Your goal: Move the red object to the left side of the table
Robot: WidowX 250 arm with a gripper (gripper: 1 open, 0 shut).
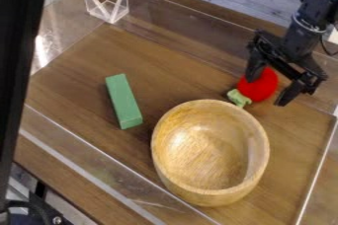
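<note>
Black gripper (283,74) angled steeply down, jaws spread wide astride red object (262,86) at table (79,56) right side; contact unclear; upper arm cut off by frame top.

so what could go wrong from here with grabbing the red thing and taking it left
1. The hand stands open around the red object, which is small and rounded; it could squirt out as the fingers close.
2. The wooden bowl sits close beside it, so a low sweep left might clip its rim.
3. The green block lies further left, possibly on that path.
</note>
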